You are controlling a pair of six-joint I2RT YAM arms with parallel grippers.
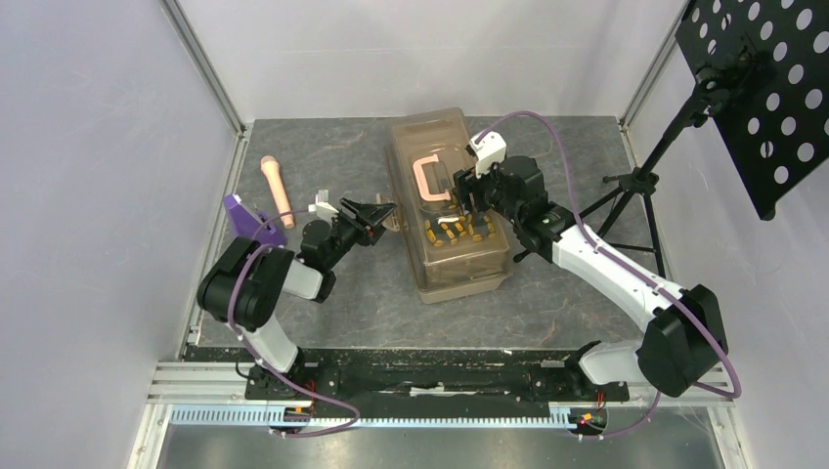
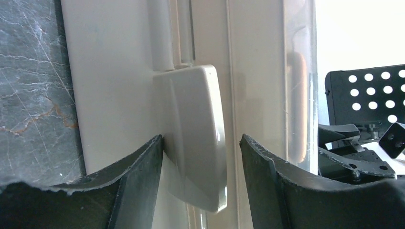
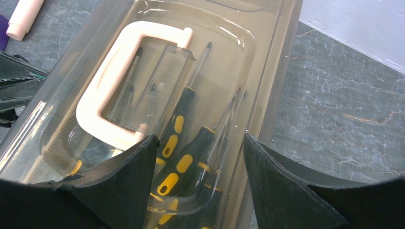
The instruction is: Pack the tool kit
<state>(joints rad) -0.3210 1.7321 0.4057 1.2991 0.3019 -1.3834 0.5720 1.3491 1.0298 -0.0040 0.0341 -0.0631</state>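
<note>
Tan translucent plastic toolbox (image 1: 459, 274) closed at centre of grey table (image 1: 313, 313); left gripper (image 2: 201, 140) apart astride its cream side latch (image 2: 191, 105), right gripper (image 3: 200, 140) apart above lid (image 3: 224, 57); uneven squeeze liable to slip off latch.

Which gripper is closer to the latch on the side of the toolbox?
Left. The left gripper has the latch between its open jaws; the right gripper hangs above the toolbox lid, beside the handle.
</note>
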